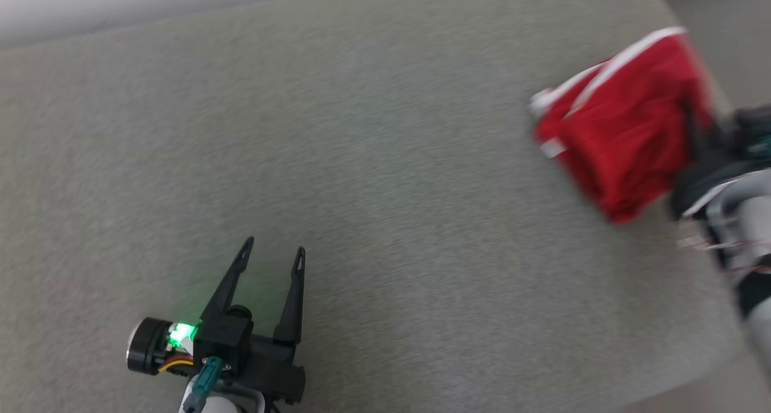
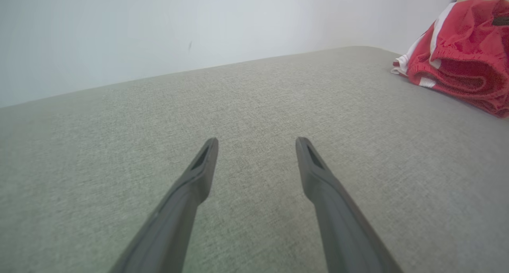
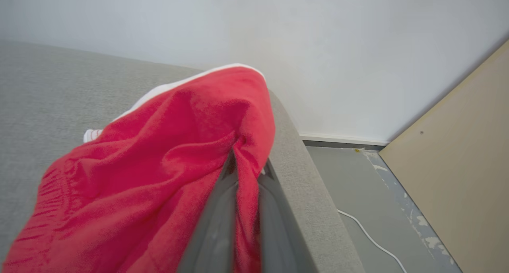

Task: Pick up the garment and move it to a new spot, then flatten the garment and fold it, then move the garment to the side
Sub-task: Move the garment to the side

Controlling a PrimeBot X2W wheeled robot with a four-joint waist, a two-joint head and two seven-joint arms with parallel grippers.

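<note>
The garment (image 1: 626,130) is red cloth with white trim, bunched at the right edge of the grey padded surface (image 1: 361,160). My right gripper (image 3: 244,161) is shut on a fold of the garment (image 3: 159,173), its two dark fingers pinching the cloth between them. In the head view that gripper's place is blurred, at the garment's right side. My left gripper (image 1: 272,251) stands open over bare surface at the lower left, far from the cloth. From the left wrist, the garment (image 2: 461,58) lies at the upper right, beyond the open left gripper (image 2: 256,143).
The grey surface ends in an edge (image 3: 302,177) just right of the garment. Below it is grey floor with a white cable (image 3: 370,237). A tan board (image 3: 457,165) leans at the right. A pale wall (image 2: 199,26) runs behind the surface.
</note>
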